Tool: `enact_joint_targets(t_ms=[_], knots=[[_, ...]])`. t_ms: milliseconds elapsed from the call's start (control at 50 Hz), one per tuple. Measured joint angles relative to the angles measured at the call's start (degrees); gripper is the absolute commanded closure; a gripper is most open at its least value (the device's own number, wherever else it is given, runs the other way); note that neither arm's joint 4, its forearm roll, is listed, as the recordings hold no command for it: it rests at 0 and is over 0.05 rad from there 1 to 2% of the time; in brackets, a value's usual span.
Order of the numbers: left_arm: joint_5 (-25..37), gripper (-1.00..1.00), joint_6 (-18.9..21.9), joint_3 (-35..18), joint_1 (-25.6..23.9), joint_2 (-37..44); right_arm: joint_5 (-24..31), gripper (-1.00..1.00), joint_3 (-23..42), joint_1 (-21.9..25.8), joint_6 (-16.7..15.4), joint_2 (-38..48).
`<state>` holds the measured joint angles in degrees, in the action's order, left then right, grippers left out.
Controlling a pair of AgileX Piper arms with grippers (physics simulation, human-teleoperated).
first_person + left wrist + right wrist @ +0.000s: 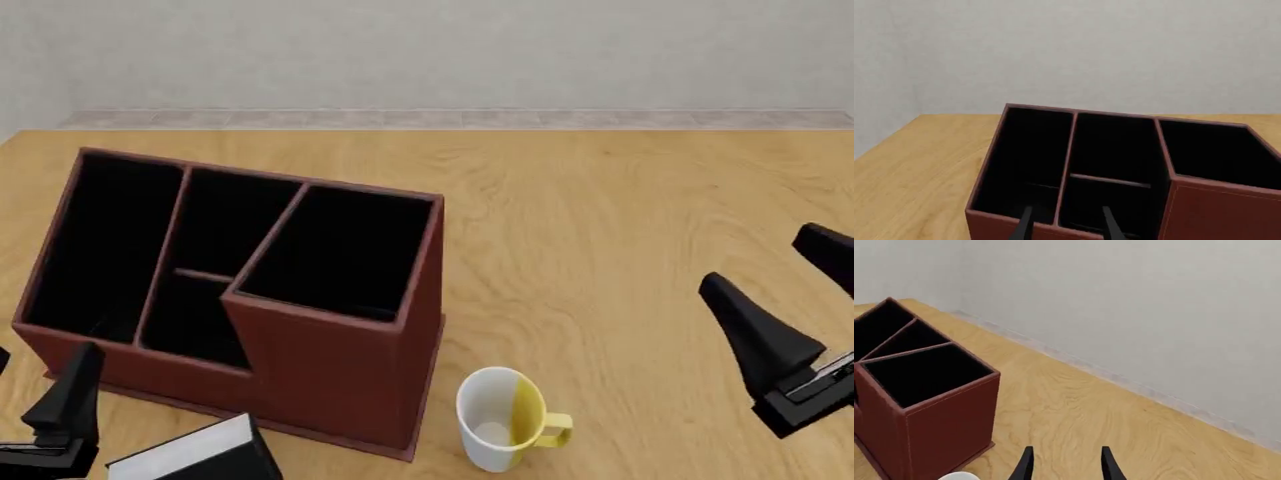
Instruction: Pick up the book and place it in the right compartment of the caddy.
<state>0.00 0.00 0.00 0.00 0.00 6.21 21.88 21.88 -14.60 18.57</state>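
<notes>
The red-brown caddy (340, 375) stands at the table's left, with black insides. Its tall right compartment (340, 250) holds nothing; it also shows in the left wrist view (1217, 155) and the right wrist view (921, 370). The book (194, 455), black with white page edges, lies at the near edge just in front of the caddy, partly cut off by the frame. My left gripper (34, 385) hangs open just left of the book, its fingers (1026, 222) pointing at the caddy (997, 220). My right gripper (787, 285) is open far to the right, holding nothing.
A white-and-yellow mug (501, 420) stands upright near the front edge, just right of the caddy's tall end. A grey wall (427, 50) closes the table's far side. Bare wood (627, 230) stretches between the caddy and my right gripper.
</notes>
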Motion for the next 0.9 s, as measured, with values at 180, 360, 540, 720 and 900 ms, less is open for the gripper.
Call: enact_joint_targets(t_ms=[180,360,540,720,900], knots=[[0.0,-1.00,0.0,0.0,0.0,0.0,-1.9,-1.00,3.9,6.4,-1.9,7.2],[0.0,-1.00,0.0,0.0,0.0,0.0,-3.2,-1.00,8.6,13.6,-3.9,16.0],[0.0,-1.00,0.0,0.0,0.0,0.0,-3.5,-1.00,13.2,19.6,-6.1,24.8],[0.0,-1.00,0.0,0.0,0.0,0.0,-2.9,-1.00,17.6,25.0,-8.8,32.6],[0.0,-1.00,0.0,0.0,0.0,0.0,-2.7,-1.00,20.4,28.4,-11.2,38.7]])
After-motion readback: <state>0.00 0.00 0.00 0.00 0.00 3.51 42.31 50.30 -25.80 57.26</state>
